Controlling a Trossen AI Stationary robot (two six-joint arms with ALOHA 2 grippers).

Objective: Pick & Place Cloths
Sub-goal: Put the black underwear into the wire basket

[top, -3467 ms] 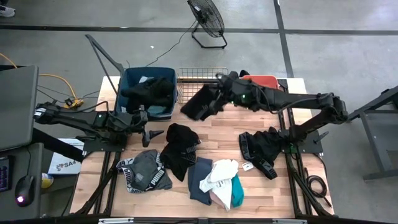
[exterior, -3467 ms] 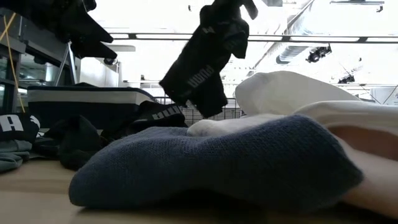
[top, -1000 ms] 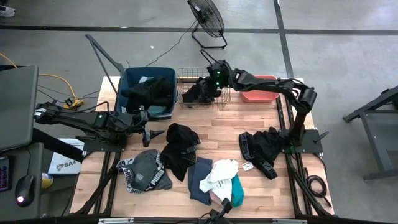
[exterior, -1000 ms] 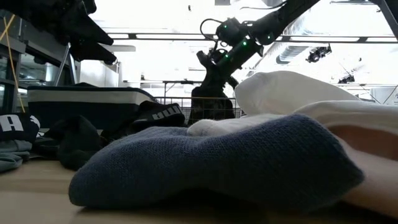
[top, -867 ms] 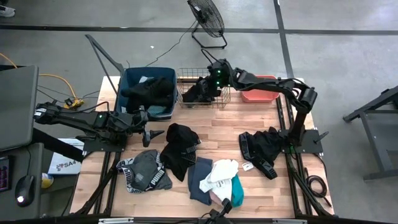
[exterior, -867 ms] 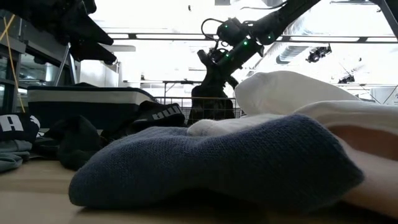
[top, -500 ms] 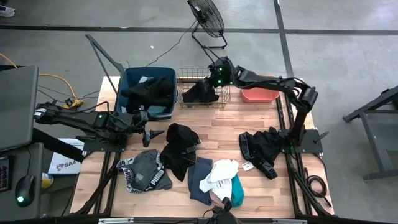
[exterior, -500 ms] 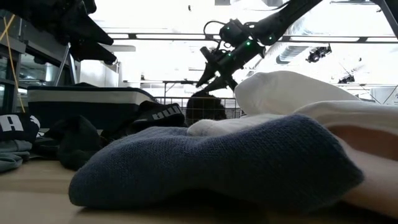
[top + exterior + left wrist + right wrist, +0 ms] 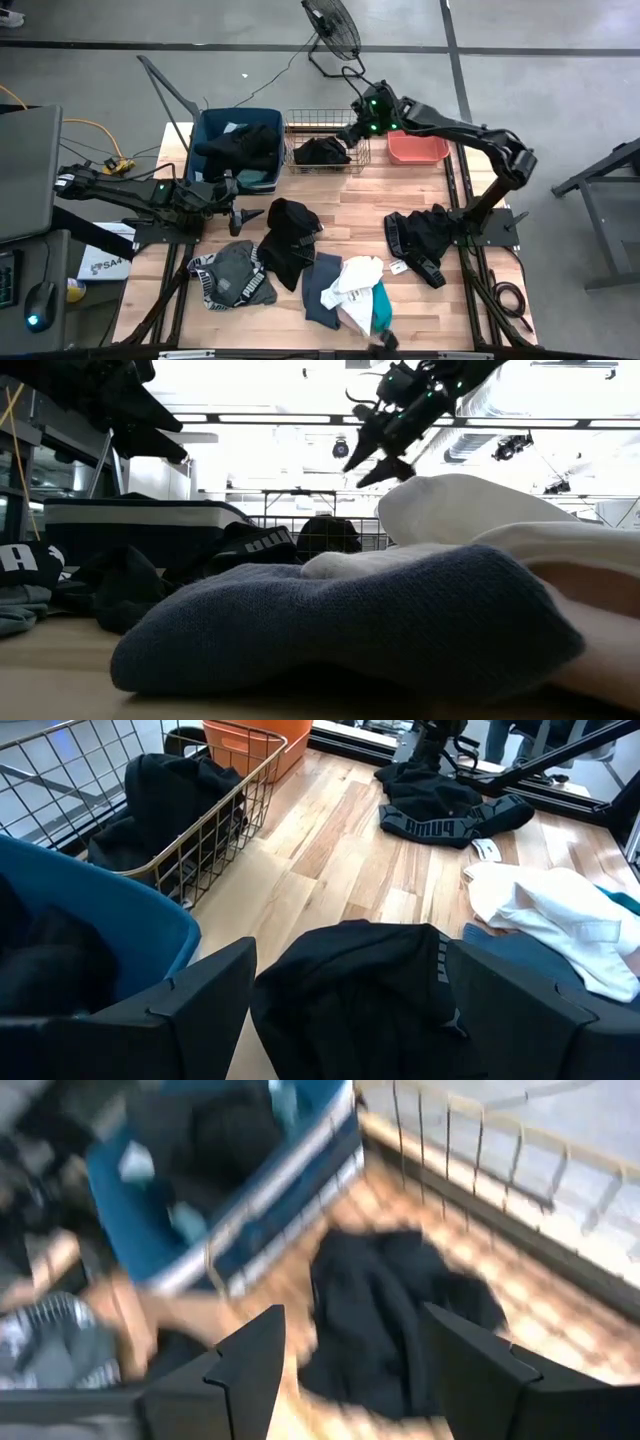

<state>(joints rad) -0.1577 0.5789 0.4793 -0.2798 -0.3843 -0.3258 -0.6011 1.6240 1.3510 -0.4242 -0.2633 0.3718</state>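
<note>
A black cloth (image 9: 322,152) lies loose on the floor of the wire basket (image 9: 300,118) at the far edge; it is also in the right wrist view (image 9: 390,1310). My right gripper (image 9: 352,134) hangs open above the basket's right end, clear of that cloth (image 9: 325,535), and shows high up in the low view (image 9: 372,460). My left gripper (image 9: 246,213) stands open at mid-left, its fingers well above and beside a black cloth (image 9: 350,990) on the table, without touching it. More black cloths fill the blue tub (image 9: 215,125).
A coral tub (image 9: 417,148) stands right of the basket. On the table lie a black cloth (image 9: 290,240), a grey-and-black one (image 9: 232,275), slate-blue (image 9: 320,290), white (image 9: 356,278) and teal (image 9: 382,305) ones, and a black one with lettering (image 9: 425,240).
My right gripper has opened and let go of the black cloth, which has dropped and settled on the wire basket's floor. The gripper has then risen and drawn back toward the table's right edge.
</note>
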